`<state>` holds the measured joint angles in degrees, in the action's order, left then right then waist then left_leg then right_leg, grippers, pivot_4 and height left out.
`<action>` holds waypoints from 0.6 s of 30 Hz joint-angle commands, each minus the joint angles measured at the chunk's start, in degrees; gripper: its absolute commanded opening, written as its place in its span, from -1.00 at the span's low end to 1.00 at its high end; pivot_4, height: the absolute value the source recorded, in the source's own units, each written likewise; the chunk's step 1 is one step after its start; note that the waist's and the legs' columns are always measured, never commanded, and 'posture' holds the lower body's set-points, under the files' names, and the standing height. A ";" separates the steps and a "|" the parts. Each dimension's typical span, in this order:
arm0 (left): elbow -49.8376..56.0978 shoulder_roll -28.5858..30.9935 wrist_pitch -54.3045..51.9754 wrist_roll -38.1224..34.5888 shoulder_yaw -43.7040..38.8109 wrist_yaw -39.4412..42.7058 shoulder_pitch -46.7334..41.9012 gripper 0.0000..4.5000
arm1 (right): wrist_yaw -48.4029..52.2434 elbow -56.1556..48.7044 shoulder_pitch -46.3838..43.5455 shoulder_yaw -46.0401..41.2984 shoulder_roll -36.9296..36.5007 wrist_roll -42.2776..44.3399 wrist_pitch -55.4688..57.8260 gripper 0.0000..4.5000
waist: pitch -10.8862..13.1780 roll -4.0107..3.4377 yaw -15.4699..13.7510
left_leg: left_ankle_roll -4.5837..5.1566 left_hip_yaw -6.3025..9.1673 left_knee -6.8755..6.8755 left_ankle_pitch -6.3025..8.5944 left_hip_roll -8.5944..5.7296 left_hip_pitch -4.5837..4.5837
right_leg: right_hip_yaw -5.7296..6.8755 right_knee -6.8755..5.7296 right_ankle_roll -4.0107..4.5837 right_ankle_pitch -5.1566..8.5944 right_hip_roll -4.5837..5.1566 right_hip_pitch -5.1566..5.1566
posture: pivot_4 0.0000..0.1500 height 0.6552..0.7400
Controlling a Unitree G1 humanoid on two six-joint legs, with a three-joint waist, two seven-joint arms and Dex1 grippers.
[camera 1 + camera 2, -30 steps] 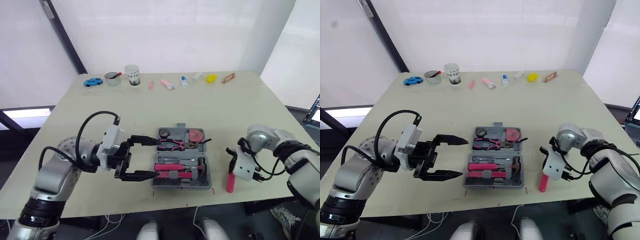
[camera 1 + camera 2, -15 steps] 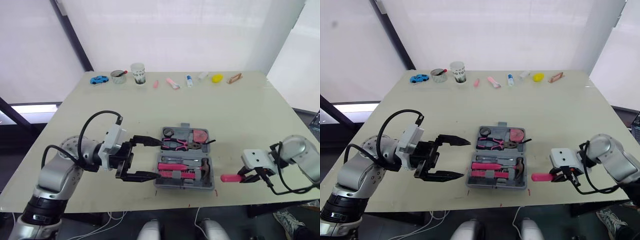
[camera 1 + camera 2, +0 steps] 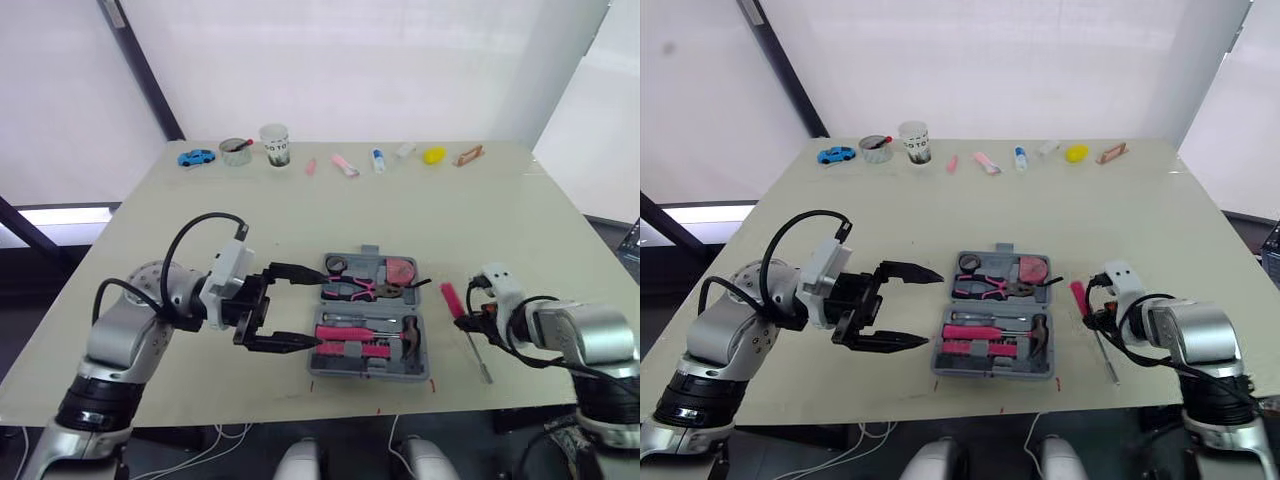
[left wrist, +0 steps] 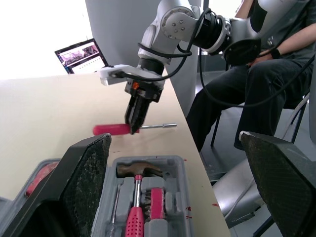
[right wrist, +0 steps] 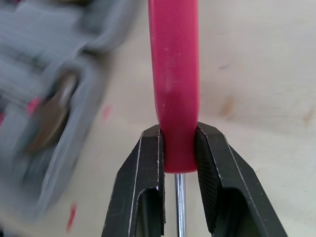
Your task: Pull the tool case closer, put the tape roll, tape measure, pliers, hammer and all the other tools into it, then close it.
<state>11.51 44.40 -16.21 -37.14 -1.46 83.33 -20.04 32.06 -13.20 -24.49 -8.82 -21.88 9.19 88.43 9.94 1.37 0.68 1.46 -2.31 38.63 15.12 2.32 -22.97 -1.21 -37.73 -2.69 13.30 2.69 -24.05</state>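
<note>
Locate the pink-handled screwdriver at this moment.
In the eye views the screwdriver is on the robot's right, just right of the open tool case, near the table front edge, its pink handle clamped in the right pincer.

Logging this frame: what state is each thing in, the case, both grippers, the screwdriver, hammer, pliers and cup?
tool case: open, lying flat.
left gripper: open, holding nothing.
screwdriver: gripped by its pink handle, outside the tool case.
right gripper: shut on the screwdriver.
hammer: seated in the tool case.
pliers: seated in the tool case.
cup: upright.
</note>
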 commanded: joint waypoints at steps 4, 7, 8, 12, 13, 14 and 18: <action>-0.01 -0.86 1.25 0.44 -0.25 0.11 -0.66 1.00 | -10.70 3.97 -1.27 -4.77 6.63 -2.49 -4.53 -0.79 | 0.00 0.00 0.19 | 0.00 0.02 -0.09 0.00 0.00 0.01 | 0.02 0.03 0.00 0.00 0.00 -0.01 | 1.00 1.00; -0.45 -0.98 1.39 0.79 -0.51 0.44 -0.75 1.00 | -12.51 4.49 0.31 -3.24 6.77 -2.73 -8.79 -0.38 | -0.05 0.09 0.50 | 0.00 0.00 -0.09 0.00 0.00 0.09 | -0.02 0.02 0.00 -0.01 -0.01 0.02 | 1.00 1.00; -0.61 -0.97 1.45 0.85 -0.64 0.50 -0.76 1.00 | -12.75 3.99 1.25 -2.45 6.55 -2.70 -10.51 -0.19 | -0.06 0.09 0.47 | 0.00 -0.01 -0.09 0.00 0.00 0.09 | -0.03 0.01 0.00 -0.01 -0.01 0.02 | 1.00 1.00; -0.68 -0.87 1.55 0.85 -0.95 0.55 -0.50 1.00 | -11.16 0.23 5.77 0.77 4.37 -2.35 -20.08 0.57 | -0.06 0.09 0.13 | 0.00 0.03 -0.02 -0.01 0.00 0.18 | -0.02 -0.02 0.00 -0.01 -0.01 0.13 | 1.00 1.00; -0.68 -0.84 1.60 0.87 -0.99 0.55 -0.42 1.00 | -10.76 -0.64 7.08 1.82 3.35 -2.61 -22.73 0.72 | -0.06 0.09 0.06 | 0.00 0.06 -0.02 -0.01 -0.02 0.16 | -0.02 0.00 0.00 0.00 -0.01 0.13 | 1.00 1.00; -0.72 -0.80 1.59 0.88 -1.12 0.49 -0.35 1.00 | -10.58 -1.50 8.48 1.85 3.19 -2.31 -25.11 0.92 | -0.05 0.09 0.12 | 0.00 0.08 -0.03 -0.01 -0.04 0.13 | -0.01 0.00 0.00 0.01 0.00 0.13 | 1.00 1.00; -1.15 -0.42 1.92 0.93 -1.70 0.71 0.17 1.00 | -11.37 -4.21 13.60 2.34 3.12 -2.12 -32.96 0.97 | -0.05 0.09 0.17 | 0.01 0.08 -0.12 0.00 -0.04 0.07 | -0.01 0.07 -0.02 0.01 -0.01 0.08 | 1.00 1.00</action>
<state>9.95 43.39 -15.39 -36.04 -1.74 83.61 -19.88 20.82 -14.33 -11.65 -6.63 -18.08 7.18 60.27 9.88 1.46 0.85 1.47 -2.23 38.48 15.12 2.28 -22.90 -1.22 -37.66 -2.71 13.32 2.68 -24.00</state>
